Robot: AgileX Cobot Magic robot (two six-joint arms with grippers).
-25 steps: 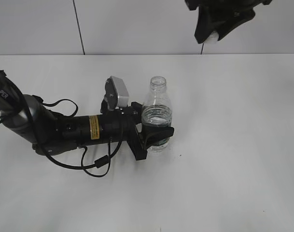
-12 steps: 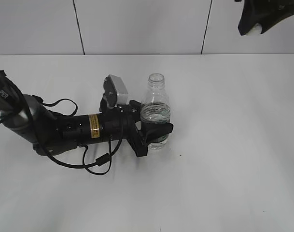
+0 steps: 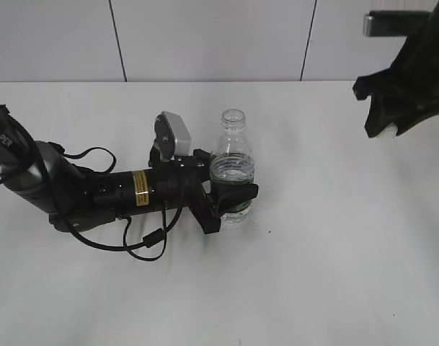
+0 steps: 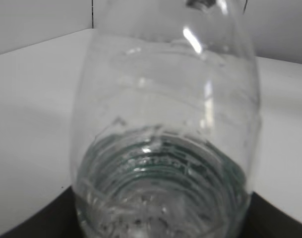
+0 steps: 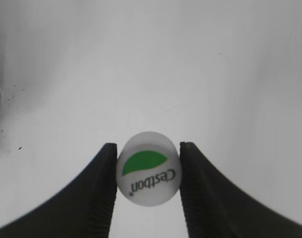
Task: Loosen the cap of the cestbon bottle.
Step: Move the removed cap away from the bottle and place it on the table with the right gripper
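Clamping the cestbon bottle [image 3: 232, 169] upright on the bench [image 3: 334, 252], your left gripper [image 3: 237, 198] gripped its lower body while your right gripper [image 5: 147, 173] pinched the cap [image 5: 148, 169], well apart from it

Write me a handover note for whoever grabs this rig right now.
Left tool: shut around the small clear plastic water bottle, upright on the white table.
Right tool: shut on the small round white plastic cap with the green leaf mark, raised at far right, apart from the bottle.
Done: cap is off; bottle neck open.
Left: set the cap down, release the bottle.
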